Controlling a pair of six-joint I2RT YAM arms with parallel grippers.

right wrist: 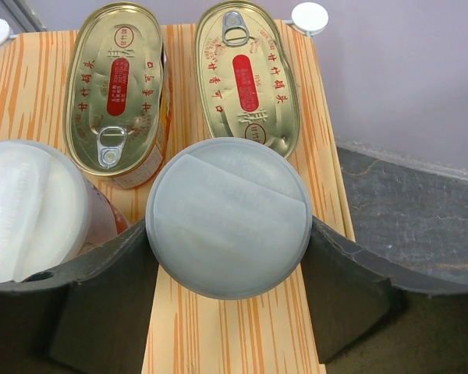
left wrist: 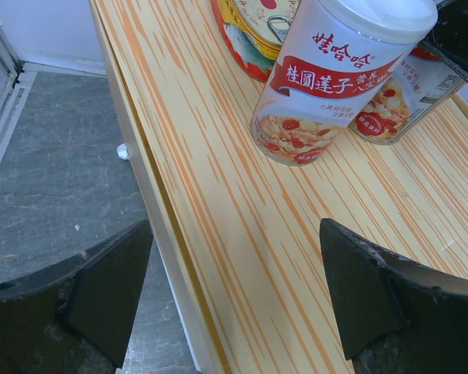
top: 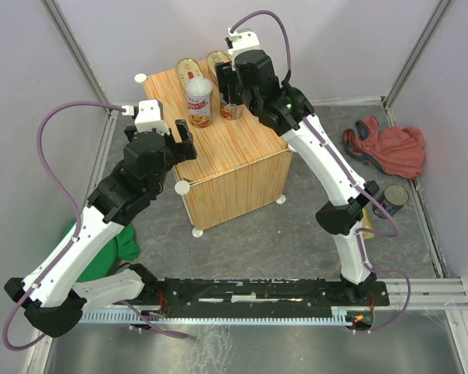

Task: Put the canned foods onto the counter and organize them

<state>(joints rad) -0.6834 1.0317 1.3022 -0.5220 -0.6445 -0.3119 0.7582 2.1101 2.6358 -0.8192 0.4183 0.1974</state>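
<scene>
Pale walls (top: pixel 140 39) enclosed the grey surface (top: pixel 296 234), where the counter (top: pixel 242 175) stood; the right hand (right wrist: pixel 230 241) opened around a white-lidded can (right wrist: pixel 228 202), the left hand (left wrist: pixel 234 226) gaped over the counter's edge.

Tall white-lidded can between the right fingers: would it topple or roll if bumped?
Probably tippy: the tall white-lidded can stands taller than wide, unlike the flat oval tins behind. If toppled, its round side would likely roll. It looks rigid; the right gripper opens around it with no dent showing.

The oval tins (right wrist: pixel 117 86) are shiny gold metal. The tall can (right wrist: pixel 228 226) has a matt white plastic lid. A second can (left wrist: pixel 327 86) wears a glossy printed wrap. The surface (left wrist: pixel 242 234) is smooth, streaked wood grain.
</scene>
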